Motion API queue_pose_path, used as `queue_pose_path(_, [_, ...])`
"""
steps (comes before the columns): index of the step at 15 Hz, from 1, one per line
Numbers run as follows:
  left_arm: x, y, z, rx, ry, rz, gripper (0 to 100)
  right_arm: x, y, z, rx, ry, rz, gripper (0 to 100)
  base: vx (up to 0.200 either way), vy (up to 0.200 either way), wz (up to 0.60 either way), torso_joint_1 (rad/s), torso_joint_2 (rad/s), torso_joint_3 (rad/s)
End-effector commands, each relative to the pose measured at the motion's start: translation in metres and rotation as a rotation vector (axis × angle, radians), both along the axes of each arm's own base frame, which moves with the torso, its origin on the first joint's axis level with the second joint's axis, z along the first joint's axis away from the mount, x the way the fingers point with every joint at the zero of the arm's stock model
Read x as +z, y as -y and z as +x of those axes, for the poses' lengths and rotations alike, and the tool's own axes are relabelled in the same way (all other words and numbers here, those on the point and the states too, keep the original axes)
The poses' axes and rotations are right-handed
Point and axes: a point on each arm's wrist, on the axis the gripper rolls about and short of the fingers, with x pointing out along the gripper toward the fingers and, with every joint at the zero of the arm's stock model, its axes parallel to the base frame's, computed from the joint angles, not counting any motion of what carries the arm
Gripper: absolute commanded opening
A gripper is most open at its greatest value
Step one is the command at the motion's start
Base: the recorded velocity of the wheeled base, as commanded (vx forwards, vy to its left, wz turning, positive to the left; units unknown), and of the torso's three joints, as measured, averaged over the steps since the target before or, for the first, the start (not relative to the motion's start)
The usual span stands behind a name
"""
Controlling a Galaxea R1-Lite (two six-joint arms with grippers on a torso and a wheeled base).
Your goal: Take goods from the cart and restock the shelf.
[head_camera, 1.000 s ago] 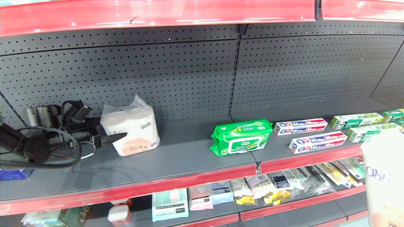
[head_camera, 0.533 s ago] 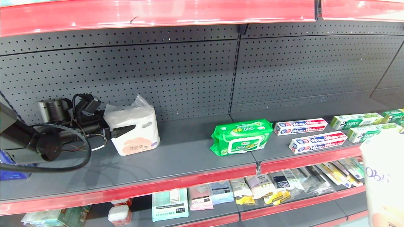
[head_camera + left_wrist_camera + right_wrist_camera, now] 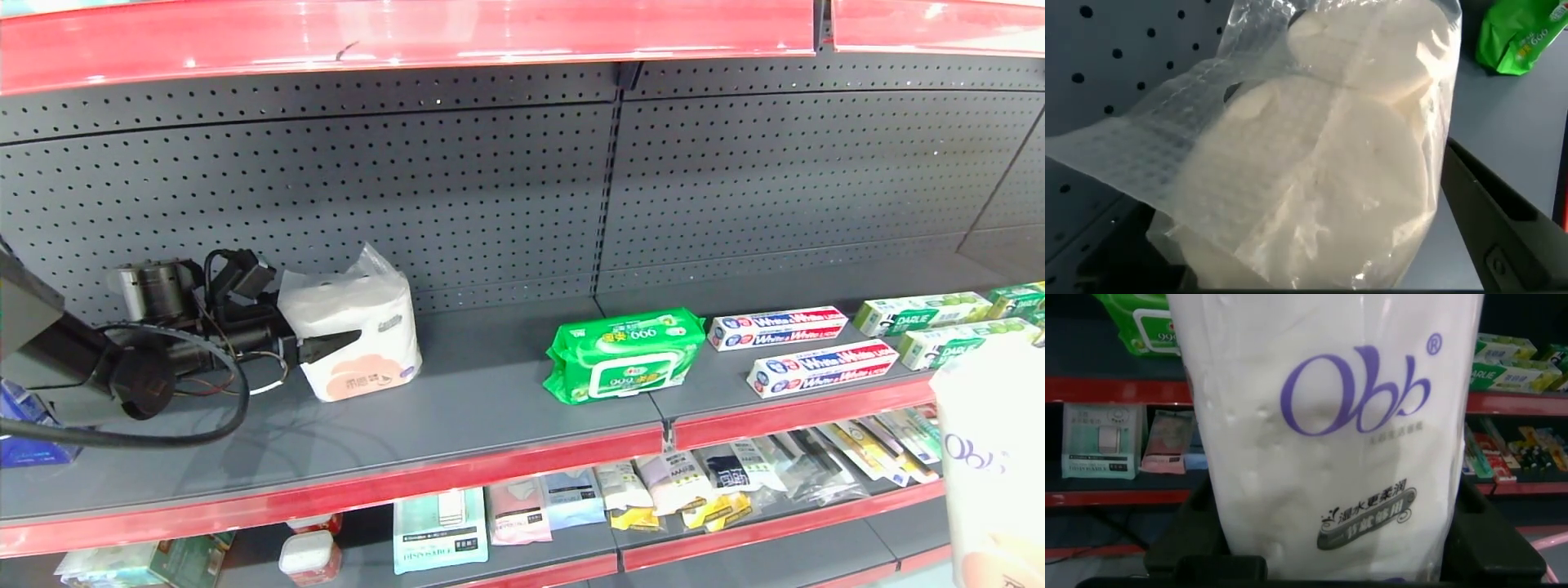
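Note:
A white plastic-wrapped toilet paper pack (image 3: 359, 327) stands on the grey shelf board (image 3: 457, 408) at the left, near the pegboard back. My left gripper (image 3: 335, 333) reaches in from the left and is open at the toilet paper pack (image 3: 1323, 163), with one dark finger (image 3: 1494, 220) along its side. At the bottom right edge of the head view, below the shelf's front lip, is a second white toilet paper pack (image 3: 992, 457). My right gripper (image 3: 1331, 543) is shut on this second pack (image 3: 1339, 433), which hides most of the fingers.
A green wet wipes pack (image 3: 624, 353) lies mid-shelf. Two red-and-white toothpaste boxes (image 3: 820, 367) and green boxes (image 3: 922, 313) lie to the right. Small packets (image 3: 571, 498) fill the lower shelf. Bare board lies between the left pack and the wipes.
My left gripper has moved right, still open, and nudged the toilet paper pack. The right arm's pack has kept its place.

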Motion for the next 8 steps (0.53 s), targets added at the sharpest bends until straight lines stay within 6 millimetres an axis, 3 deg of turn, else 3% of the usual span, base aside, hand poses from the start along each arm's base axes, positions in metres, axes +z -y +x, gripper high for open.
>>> queue_pose_path(1, [-0.0010,0.0000,0.0002,-0.001,-0.002,0.000,100,-0.0001,0.0000,0.0002,0.001,-0.002,-0.001,0,0.000,0.000,0.00,0.000,0.00,0.000])
queue_pose_path(5, [-0.0041,0.0001,-0.0010,0.004,-0.013,-0.001,100,0.0009,0.0000,-0.0004,0.001,0.006,0.001,0,0.000,0.000,0.00,0.000,0.00,0.000])
queue_pose_path(6, [-0.0064,-0.0006,-0.0005,0.012,-0.014,0.003,0,0.0009,0.0000,-0.0001,0.001,0.004,0.001,0,0.000,0.000,0.00,0.000,0.00,0.000])
queue_pose_path(8, [-0.0086,-0.0007,-0.0009,0.021,-0.023,0.004,0,0.0018,0.0000,-0.0003,-0.001,0.007,0.000,0,0.000,0.000,0.00,0.000,0.00,0.000])
